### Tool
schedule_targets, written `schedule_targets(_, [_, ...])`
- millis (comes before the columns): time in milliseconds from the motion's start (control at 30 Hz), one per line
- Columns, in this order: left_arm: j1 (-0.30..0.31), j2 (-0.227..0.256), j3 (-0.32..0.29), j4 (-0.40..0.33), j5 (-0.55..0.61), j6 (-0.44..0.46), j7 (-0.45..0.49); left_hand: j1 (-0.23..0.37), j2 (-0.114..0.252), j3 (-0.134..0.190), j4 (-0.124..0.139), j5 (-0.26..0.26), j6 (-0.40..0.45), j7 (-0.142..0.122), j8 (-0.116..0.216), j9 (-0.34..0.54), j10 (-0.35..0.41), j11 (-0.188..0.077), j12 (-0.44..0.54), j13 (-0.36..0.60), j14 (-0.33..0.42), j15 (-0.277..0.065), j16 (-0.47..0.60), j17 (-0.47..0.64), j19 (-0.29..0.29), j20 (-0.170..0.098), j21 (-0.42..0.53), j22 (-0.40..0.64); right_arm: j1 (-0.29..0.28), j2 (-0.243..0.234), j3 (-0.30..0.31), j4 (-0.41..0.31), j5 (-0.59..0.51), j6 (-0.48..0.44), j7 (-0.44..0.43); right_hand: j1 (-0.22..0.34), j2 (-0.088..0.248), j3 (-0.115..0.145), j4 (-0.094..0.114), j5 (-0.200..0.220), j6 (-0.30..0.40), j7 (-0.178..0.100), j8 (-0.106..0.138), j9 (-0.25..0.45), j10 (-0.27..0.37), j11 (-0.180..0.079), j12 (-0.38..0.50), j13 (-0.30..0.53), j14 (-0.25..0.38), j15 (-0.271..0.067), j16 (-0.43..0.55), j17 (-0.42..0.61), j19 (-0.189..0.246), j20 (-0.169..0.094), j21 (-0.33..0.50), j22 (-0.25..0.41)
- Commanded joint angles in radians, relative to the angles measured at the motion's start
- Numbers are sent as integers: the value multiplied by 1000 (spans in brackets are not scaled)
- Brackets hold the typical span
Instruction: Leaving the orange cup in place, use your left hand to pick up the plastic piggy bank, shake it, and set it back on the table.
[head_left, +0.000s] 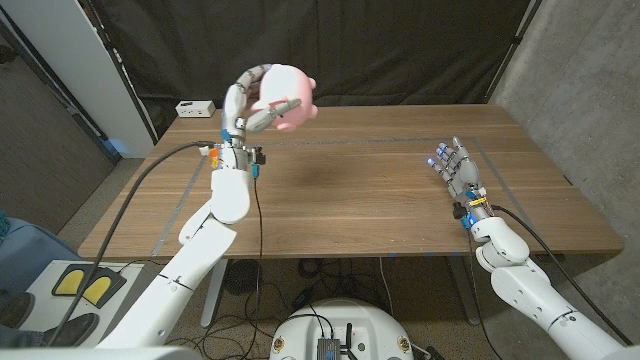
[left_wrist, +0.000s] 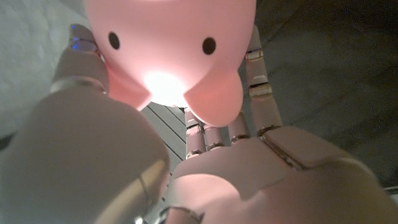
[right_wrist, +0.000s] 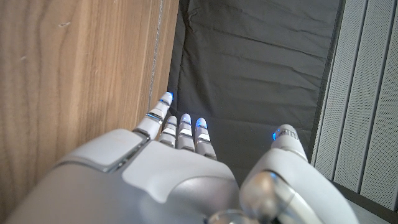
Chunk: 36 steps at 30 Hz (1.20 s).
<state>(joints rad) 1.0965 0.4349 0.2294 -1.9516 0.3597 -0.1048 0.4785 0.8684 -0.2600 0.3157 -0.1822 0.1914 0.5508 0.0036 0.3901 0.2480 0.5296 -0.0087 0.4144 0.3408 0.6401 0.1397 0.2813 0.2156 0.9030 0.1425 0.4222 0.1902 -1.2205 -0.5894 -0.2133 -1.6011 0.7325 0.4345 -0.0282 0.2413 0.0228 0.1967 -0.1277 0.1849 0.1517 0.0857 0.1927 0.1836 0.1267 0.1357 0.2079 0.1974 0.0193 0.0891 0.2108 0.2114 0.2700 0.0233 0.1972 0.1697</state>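
Piggy bank (head_left: 288, 98) half behind fingers (head_left: 262, 72)

glossy white arms, grey jointed hands (head_left: 458, 165) with blue-lit fingertips, black cables along forearms.

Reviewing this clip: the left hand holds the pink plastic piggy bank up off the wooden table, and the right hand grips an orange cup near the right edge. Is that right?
Not quite. The right hand holds nothing: in the head view it waits open above the wooden table, fingers apart, with no orange cup in sight. The rest stands: the left hand holds the pink plastic piggy bank up off the table.
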Motion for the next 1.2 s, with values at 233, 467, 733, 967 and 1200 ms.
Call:
schedule_targets(233, [-125, 233, 246, -142, 655, 382, -210, 393, 396, 172, 15, 4, 242, 78, 2, 5, 186, 11, 8, 117, 199, -211, -4, 4, 3, -122, -3, 3, -44, -10, 26, -38, 1, 7, -27, 1, 8, 1, -3, -3, 3, 4, 2, 4, 8, 0, 3, 4, 7, 5, 2, 5, 7, 2, 0, 3])
schedule_targets(467, [-134, 261, 261, -156, 611, 392, -206, 391, 396, 172, 17, 3, 244, 77, 1, 5, 187, 10, 7, 118, 200, -211, -5, 3, 1, -121, -2, 3, -50, -11, 29, -42, -2, 11, -26, 1, 8, 1, -3, -3, 3, 3, 2, 4, 9, 1, 3, 4, 8, 6, 2, 5, 8, 1, 0, 3])
schedule_targets(733, [-146, 282, 271, -165, 552, 401, -232, 390, 399, 172, 18, 3, 246, 78, -1, 4, 189, 9, 5, 119, 206, -212, -3, 4, -1, -119, -1, 3, -50, -12, 27, -42, -6, 8, -23, 1, 8, 0, -3, -3, 3, 3, 2, 4, 9, 0, 3, 4, 7, 4, 2, 5, 8, 2, 0, 3])
schedule_targets(967, [-154, 291, 271, -156, 489, 398, -235, 387, 399, 172, 19, 3, 249, 79, -2, 5, 192, 10, 4, 120, 206, -211, -5, 4, -1, -118, 1, 2, -49, -6, 26, -40, -3, 5, -27, 1, 9, 0, -3, -3, 4, 2, 2, 4, 10, 0, 3, 4, 8, 5, 1, 5, 8, 2, 0, 3])
schedule_targets(1200, [-163, 294, 279, -146, 450, 414, -246, 385, 399, 171, 19, 2, 250, 79, -3, 5, 195, 11, 3, 121, 212, -211, -4, 4, -1, -117, 3, 2, -46, -5, 23, -33, -6, 6, -24, 2, 11, 1, -4, -3, 4, 3, 2, 4, 9, 0, 2, 4, 8, 6, 1, 5, 8, 2, 0, 3])
